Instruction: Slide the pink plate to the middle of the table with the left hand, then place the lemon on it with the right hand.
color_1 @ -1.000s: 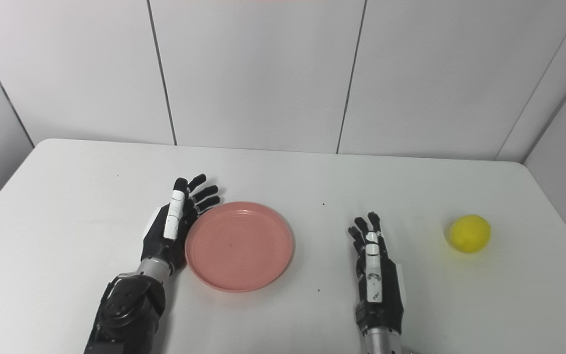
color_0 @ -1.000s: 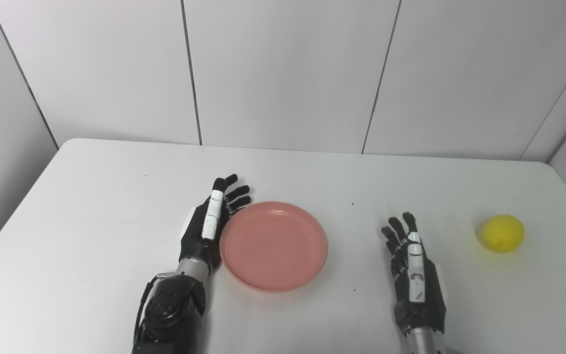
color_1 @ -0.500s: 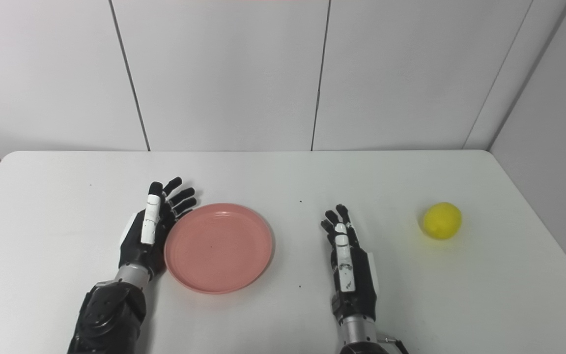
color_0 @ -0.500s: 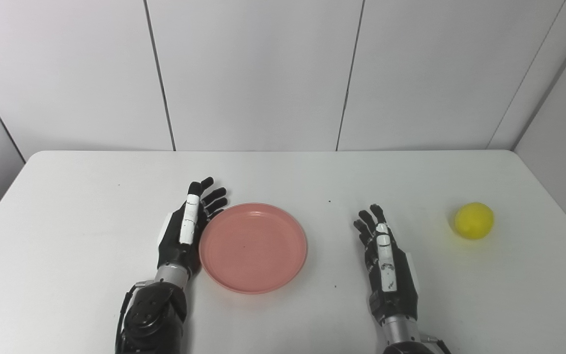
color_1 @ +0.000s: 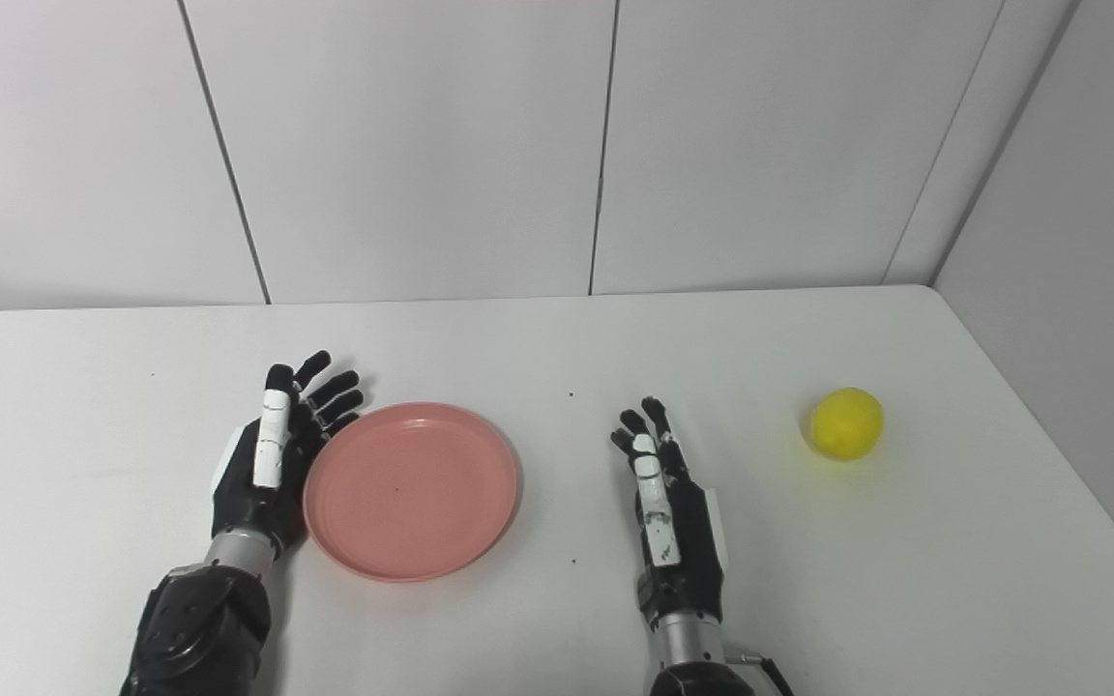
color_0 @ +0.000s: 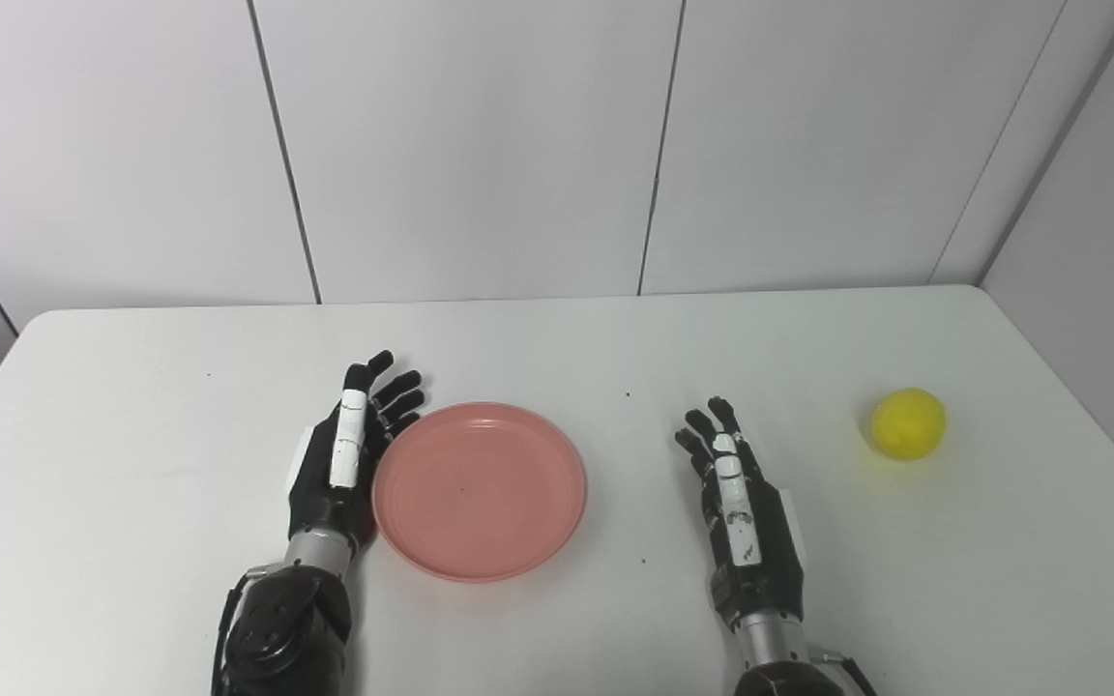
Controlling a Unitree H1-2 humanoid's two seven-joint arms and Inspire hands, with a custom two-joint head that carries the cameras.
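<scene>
The whole picture has slid sideways and the table's far edge has tilted up toward the right since a second ago, which is the head camera turning; against the white table [color_0: 131, 541] the things themselves hold the same places relative to one another, and neither hand has changed its pose. The table fills the lower half of both views, with grey wall panels [color_0: 480, 145] behind it. The pink plate [color_0: 480, 490] lies flat a little left of the table's middle, empty. The left hand [color_0: 339, 466] stands on edge just beside the plate's left rim, palm turned toward it, fingers spread and extended and holding nothing; its palm edge looks to be touching the rim, though I cannot tell for certain. The right hand [color_0: 743, 517] stands on edge about halfway back on the table, to the right of the plate and apart from it, fingers straight and slightly fanned, holding nothing. The lemon [color_0: 908, 423] sits on the table well to the right of that hand and somewhat farther back, close to the table's right side, well apart from the plate.
</scene>
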